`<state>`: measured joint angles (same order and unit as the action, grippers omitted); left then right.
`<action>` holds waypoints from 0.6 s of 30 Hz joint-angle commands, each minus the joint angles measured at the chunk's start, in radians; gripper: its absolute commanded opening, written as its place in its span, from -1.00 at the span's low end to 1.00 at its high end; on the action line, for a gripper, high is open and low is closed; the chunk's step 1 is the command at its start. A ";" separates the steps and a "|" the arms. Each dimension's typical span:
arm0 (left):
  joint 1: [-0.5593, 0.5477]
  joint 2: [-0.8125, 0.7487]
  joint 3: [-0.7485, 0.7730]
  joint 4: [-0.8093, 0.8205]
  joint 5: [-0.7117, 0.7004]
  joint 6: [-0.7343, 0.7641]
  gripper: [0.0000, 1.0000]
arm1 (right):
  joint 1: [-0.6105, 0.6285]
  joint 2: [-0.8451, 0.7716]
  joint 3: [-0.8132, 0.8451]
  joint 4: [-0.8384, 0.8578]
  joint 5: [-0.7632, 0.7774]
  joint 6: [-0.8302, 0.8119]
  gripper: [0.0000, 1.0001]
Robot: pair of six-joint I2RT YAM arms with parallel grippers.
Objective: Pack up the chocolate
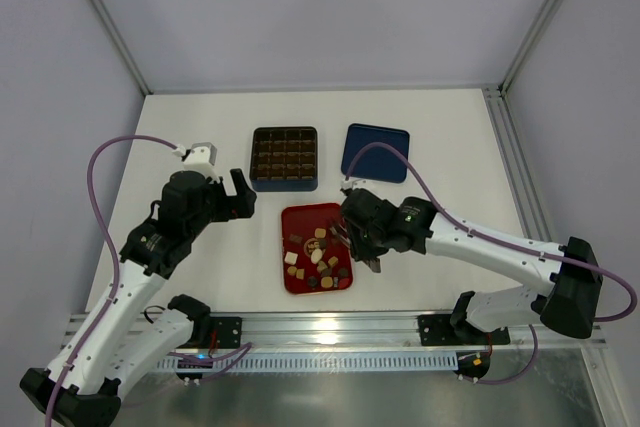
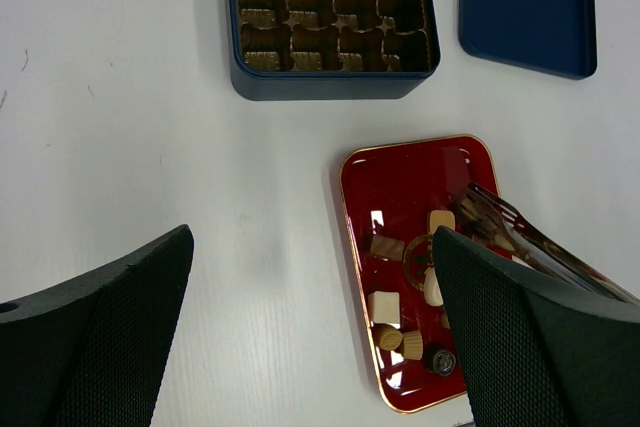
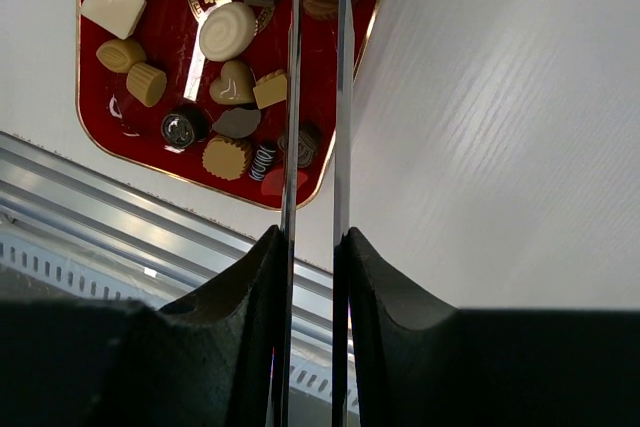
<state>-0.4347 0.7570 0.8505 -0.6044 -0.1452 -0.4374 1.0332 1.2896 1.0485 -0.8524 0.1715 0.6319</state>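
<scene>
Between grey walls (image 1: 300, 7), white tabletop (image 1: 300, 112)

On the white table (image 1: 200, 117), dark blue square box with brown grid insert (image 1: 285, 187) behind centre, dark blue square lid (image 1: 375, 152) just right of it, red rectangular tray (image 1: 305, 215) in front of both, bite-size chocolates (image 1: 318, 257) in the tray, metal tongs (image 2: 520, 235) above its right edge

tongs (image 2: 520, 237) seemingly block chocolate's (image 2: 385, 305) right side
</scene>
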 commanded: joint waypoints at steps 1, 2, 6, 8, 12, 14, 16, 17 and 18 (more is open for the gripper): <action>-0.002 -0.010 0.028 0.003 0.009 0.000 0.99 | 0.008 -0.006 0.064 -0.007 0.023 -0.012 -0.46; -0.002 -0.010 0.028 0.003 0.009 0.000 0.99 | 0.008 -0.007 0.070 -0.008 0.029 -0.012 -0.46; -0.002 -0.013 0.028 0.003 0.006 0.002 0.99 | 0.008 -0.012 0.091 -0.022 0.046 -0.017 -0.47; -0.002 -0.015 0.028 0.003 0.004 0.002 0.99 | 0.008 -0.012 0.102 -0.027 0.051 -0.017 -0.47; -0.002 -0.018 0.028 0.005 0.002 0.005 1.00 | 0.008 -0.010 0.139 -0.034 0.059 -0.024 -0.47; -0.002 -0.018 0.028 0.003 0.004 0.005 1.00 | 0.008 -0.006 0.160 -0.037 0.063 -0.035 -0.47; -0.002 -0.019 0.028 0.005 0.004 0.003 0.99 | 0.005 0.008 0.208 -0.045 0.072 -0.046 -0.47; -0.002 -0.019 0.028 0.003 0.004 0.003 0.99 | 0.005 0.026 0.228 -0.045 0.075 -0.052 -0.47; -0.002 -0.019 0.028 0.003 0.006 0.002 0.99 | 0.002 0.040 0.267 -0.048 0.077 -0.067 -0.47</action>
<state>-0.4347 0.7502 0.8505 -0.6044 -0.1452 -0.4374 1.0332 1.3033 1.2106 -0.9127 0.2157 0.6098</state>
